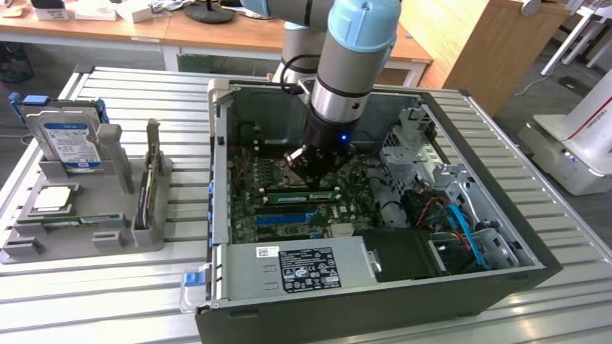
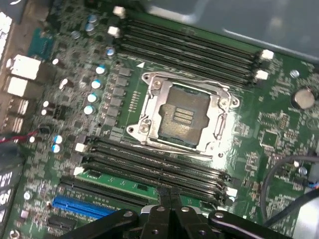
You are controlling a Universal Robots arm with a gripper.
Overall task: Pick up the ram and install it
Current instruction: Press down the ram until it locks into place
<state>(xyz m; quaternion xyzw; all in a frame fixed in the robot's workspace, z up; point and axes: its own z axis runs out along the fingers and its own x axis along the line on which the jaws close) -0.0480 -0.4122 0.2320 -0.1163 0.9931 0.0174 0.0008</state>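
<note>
The end effector [image 2: 167, 196] is down inside the open computer case [image 1: 517, 236], fingers pressed together, tips right on the ram [image 2: 130, 185]. That green strip lies in a slot on the motherboard [image 2: 279, 124], just beside the processor socket [image 2: 182, 115].

Open computer case [image 1: 497, 287] lies on the slatted counter [image 1: 86, 301], motherboard [image 2: 279, 129] exposed, bare processor socket [image 2: 182, 117] in view. On the exterior view's left, a grey holder [image 1: 105, 240] carries a hard drive [image 1: 69, 140] and a silver processor chip [image 1: 53, 201].
</note>
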